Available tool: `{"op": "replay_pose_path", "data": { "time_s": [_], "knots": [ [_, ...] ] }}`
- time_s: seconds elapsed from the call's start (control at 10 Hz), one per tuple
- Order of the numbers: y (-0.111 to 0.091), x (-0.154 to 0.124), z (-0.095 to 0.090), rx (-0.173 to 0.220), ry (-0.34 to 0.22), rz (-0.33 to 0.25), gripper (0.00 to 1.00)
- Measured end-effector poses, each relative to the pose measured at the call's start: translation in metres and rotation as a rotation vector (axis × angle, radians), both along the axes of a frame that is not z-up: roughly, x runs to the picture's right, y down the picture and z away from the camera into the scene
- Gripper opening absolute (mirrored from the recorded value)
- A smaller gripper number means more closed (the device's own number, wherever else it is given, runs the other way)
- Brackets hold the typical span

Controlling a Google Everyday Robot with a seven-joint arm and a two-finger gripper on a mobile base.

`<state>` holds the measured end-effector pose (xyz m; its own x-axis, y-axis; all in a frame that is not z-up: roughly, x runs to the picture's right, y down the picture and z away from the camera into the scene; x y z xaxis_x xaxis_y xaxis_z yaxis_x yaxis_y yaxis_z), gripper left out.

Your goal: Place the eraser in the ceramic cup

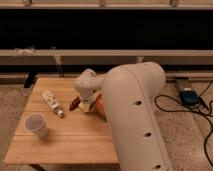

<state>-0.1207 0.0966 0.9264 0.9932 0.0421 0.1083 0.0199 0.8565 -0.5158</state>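
The ceramic cup (36, 125) is whitish and stands upright near the front left of the wooden table (65, 142). My gripper (85, 101) points down over the table's middle, at the end of the big white arm (135, 115). A small pale cream block, the eraser (88, 107), shows right at the gripper's lower end; I cannot tell whether it is held or lies on the table. The gripper is well to the right of the cup and farther back.
A white labelled tube (51, 102) lies between the cup and the gripper. A dark red-and-black handled tool (74, 103) lies just left of the gripper. An orange bowl (100, 106) is partly hidden behind the arm. Cables and a blue box (189, 96) are on the floor at the right.
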Motion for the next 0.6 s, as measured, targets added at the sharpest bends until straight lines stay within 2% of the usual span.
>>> {"op": "replay_pose_path", "data": {
  "time_s": [0.1,0.2,0.6],
  "knots": [
    [-0.001,0.004,-0.005,-0.003,-0.002,0.01,0.04],
    [-0.003,0.006,-0.011,-0.001,-0.009,0.021,0.0],
    [-0.004,0.017,-0.04,0.011,-0.039,0.093,0.0]
  ]
}}
